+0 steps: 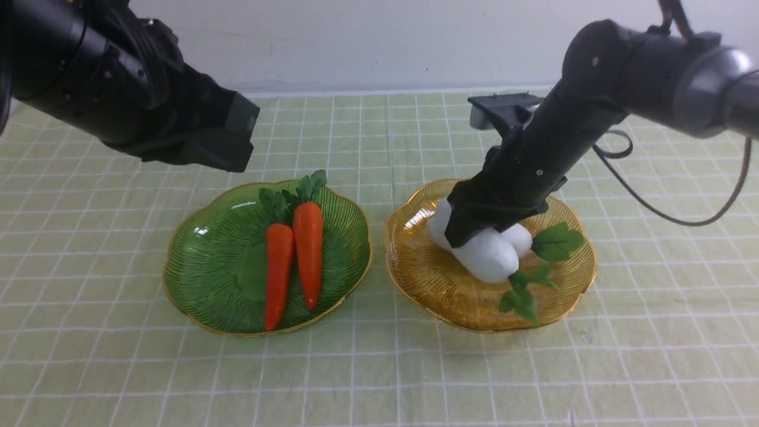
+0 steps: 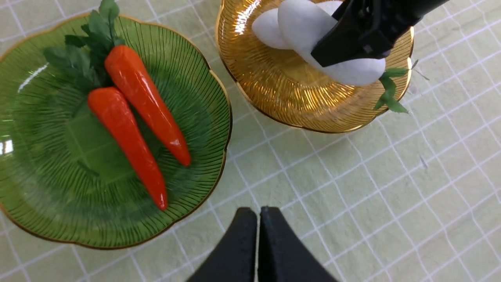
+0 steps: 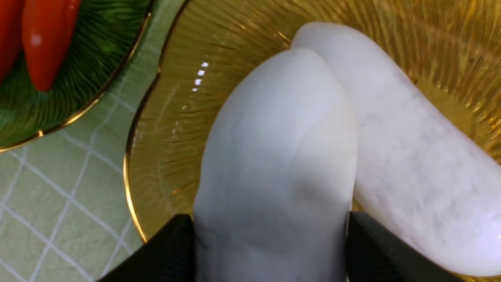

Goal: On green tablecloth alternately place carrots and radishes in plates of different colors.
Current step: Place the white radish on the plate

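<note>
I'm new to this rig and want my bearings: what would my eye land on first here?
Two glossy orange carrots lie side by side in the green plate, left of centre. To the right, the right pincer opens around a white radish resting against a second radish in the amber plate. The left pincer hangs shut above the cloth.

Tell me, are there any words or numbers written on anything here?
None: no word, number, label or sign shows anywhere.
The green plate, amber plate, carrots, radishes, tablecloth, left arm and right arm are all plain.
</note>
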You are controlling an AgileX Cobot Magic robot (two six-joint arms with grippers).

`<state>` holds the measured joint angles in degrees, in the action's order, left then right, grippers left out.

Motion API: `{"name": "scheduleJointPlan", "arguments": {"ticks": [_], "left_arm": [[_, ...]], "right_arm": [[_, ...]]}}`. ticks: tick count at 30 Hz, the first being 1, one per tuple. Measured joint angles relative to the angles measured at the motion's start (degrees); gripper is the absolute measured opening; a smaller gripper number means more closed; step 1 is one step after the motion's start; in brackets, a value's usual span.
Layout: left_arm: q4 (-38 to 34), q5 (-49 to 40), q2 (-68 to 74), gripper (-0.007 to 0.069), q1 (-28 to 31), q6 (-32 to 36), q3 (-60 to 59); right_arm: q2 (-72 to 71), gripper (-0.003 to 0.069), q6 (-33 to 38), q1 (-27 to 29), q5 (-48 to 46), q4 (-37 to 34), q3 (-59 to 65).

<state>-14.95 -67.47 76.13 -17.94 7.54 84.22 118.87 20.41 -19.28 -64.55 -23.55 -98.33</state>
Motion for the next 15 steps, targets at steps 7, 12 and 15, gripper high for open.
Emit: {"name": "scheduleJointPlan", "arguments": {"ticks": [7, 12, 15], "left_arm": [[0.4, -0.3, -1.9, -0.0008, 0.0, -0.6, -0.7], [0.5, -0.7, -4.1, -0.0008, 0.0, -0.9, -0.7], [2.0, -1.4, -6.9, -0.0008, 0.0, -1.8, -0.7]], "right_arm": [[0.1, 0.0560, -3.2, -0.1, -3.7, 3.4, -3.4], [-5.2, 0.0444, -8.2, 0.4, -5.7, 8.4, -9.6], [-13.5, 0.0251, -9.6, 0.6, -6.3, 10.8, -10.2]]}}
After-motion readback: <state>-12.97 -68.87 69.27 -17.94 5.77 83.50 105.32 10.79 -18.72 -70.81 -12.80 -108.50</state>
